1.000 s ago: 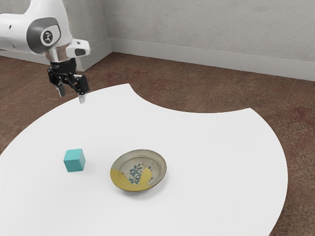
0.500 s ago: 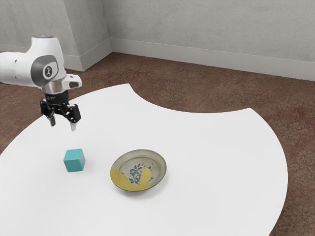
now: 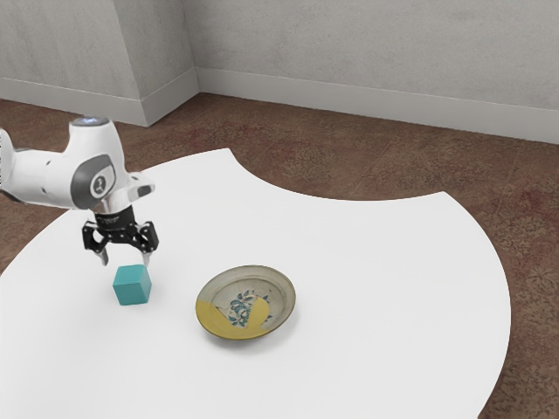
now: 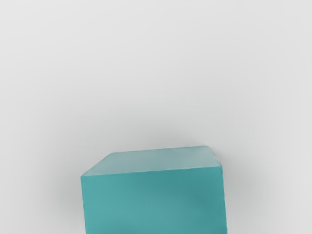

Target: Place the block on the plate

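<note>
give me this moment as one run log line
pincer: open, above teal cube | teal cube: on white table, not grasped | floral plate: awaiting teal cube

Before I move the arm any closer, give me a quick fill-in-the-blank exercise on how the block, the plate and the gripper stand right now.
1. The teal block on the white table is shaped like a ____.
2. In the exterior view, the plate lies to the ____ of the block.
3. The gripper is not shut on the block; its two fingers stand apart, so it is ____.

Missing words: cube; right; open.
</note>
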`<act>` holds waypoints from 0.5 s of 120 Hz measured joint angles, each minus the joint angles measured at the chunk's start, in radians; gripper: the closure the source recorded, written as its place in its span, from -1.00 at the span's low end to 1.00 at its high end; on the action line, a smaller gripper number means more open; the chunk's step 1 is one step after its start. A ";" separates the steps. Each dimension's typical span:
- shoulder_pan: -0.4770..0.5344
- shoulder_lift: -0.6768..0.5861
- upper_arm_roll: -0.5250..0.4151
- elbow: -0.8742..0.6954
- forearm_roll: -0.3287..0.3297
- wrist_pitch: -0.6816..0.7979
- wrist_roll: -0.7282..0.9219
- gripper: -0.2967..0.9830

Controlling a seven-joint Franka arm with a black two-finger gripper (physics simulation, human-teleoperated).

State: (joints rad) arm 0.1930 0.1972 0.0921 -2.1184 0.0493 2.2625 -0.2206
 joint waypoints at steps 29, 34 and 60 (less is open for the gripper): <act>0.000 0.013 0.000 -0.044 0.002 0.067 -0.107 -0.54; 0.000 0.017 0.000 -0.051 0.003 0.074 -0.122 -0.54; 0.001 0.041 -0.013 -0.067 0.010 0.107 -0.182 -0.54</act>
State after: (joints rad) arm 0.1945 0.2386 0.0789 -2.1851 0.0595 2.3693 -0.4022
